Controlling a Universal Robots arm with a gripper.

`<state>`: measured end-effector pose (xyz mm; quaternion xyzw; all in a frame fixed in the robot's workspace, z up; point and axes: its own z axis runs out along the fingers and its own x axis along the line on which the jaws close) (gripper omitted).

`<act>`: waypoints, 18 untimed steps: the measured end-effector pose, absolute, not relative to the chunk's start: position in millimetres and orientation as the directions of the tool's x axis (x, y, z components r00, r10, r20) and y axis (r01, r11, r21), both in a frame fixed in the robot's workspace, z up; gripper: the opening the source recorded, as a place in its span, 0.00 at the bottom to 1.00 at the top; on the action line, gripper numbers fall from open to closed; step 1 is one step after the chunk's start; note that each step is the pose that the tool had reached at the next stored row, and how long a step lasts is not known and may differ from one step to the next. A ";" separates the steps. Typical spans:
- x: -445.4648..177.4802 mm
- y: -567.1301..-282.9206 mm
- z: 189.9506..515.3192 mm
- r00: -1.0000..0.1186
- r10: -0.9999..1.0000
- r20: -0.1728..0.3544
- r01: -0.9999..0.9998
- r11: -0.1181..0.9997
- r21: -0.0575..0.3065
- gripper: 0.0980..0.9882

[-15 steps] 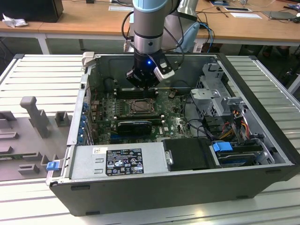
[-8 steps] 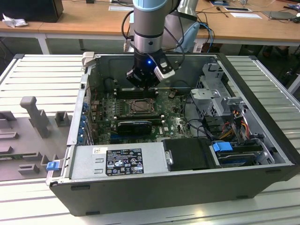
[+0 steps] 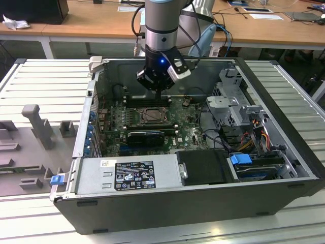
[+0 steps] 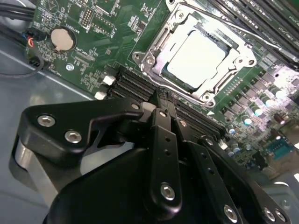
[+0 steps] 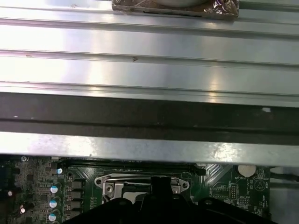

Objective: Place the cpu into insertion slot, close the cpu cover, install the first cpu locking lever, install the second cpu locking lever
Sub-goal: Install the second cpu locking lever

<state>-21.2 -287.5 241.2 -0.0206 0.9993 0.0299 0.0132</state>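
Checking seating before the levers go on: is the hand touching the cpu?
Apart. In the second wrist view the hand has its tips over the dark slots beside the socket, with bare board and the cpu cover frame between them and the cpu.

Landmark: cpu socket on the motherboard (image 3: 152, 127), inside the open computer case (image 3: 284, 152) lying on the slatted table (image 3: 45, 76).

- cpu (image 4: 200, 52) sits in the socket; cpu cover (image 4: 224, 77) lies closed around it, chip showing through its window.
- Gripper (image 3: 161, 94) hangs just above the socket's far edge.
- Memory slots (image 4: 135, 86) run beside the socket.
- Coin battery (image 4: 61, 39) lies well apart from the socket, on the board.
- Power supply (image 3: 127, 173) sits nearer the exterior camera than the socket.
- Drive bay (image 3: 238, 101) stands to the exterior view's right of the socket.
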 end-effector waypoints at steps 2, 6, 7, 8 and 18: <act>-21.2 -289.7 241.2 -0.999 -0.040 -0.028 -0.042 0.997 0.059 0.01; -21.3 -299.1 241.3 -0.999 -0.040 -0.027 -0.042 0.997 0.059 0.01; -21.3 -302.0 241.2 -0.999 -0.040 -0.027 -0.042 0.997 0.059 0.01; -21.2 -305.4 241.2 -0.999 -0.040 -0.028 -0.042 0.997 0.059 0.01; -21.3 -341.5 240.6 -0.999 -0.040 -0.020 -0.041 0.997 0.059 0.01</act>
